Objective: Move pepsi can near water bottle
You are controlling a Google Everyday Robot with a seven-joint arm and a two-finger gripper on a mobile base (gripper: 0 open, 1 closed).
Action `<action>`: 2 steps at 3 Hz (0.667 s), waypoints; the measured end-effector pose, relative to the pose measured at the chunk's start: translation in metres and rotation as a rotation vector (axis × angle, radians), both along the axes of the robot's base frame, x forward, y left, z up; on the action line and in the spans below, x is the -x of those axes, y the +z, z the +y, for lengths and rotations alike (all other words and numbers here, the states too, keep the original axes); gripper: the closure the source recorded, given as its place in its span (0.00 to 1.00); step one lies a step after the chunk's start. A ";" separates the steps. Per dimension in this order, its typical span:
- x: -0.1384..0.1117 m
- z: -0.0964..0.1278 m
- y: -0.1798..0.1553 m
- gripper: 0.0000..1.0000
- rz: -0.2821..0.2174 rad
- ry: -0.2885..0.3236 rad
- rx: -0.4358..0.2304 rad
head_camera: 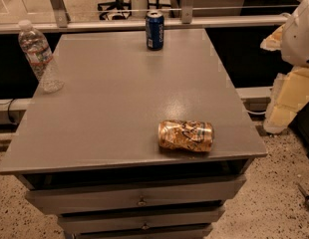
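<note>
The pepsi can (154,30) is dark blue with a silver top and stands upright at the far edge of the grey table (119,108), near its middle. The water bottle (39,57) is clear with a white cap and a white-and-red label. It stands upright at the table's left edge, well left of the can and nearer to me. My gripper (285,102) is at the right edge of the view, beside the table's right side and off its top. It is far from both the can and the bottle and holds nothing that I can see.
A gold-orange patterned can (186,136) lies on its side near the table's front right corner. Drawers (139,200) sit under the tabletop. A railing (144,21) and glass run behind the table. Speckled floor (274,203) lies to the right.
</note>
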State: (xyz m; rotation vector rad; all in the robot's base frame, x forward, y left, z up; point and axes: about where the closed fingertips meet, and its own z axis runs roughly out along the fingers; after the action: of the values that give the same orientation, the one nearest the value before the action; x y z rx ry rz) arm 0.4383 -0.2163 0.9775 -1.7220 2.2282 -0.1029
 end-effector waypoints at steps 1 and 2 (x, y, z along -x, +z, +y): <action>-0.006 0.001 -0.001 0.00 -0.009 -0.003 -0.007; -0.031 0.003 -0.005 0.00 -0.039 -0.015 -0.031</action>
State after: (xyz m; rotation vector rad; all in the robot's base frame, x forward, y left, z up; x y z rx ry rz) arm 0.4688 -0.2136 0.9723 -1.6729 2.2029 -0.1038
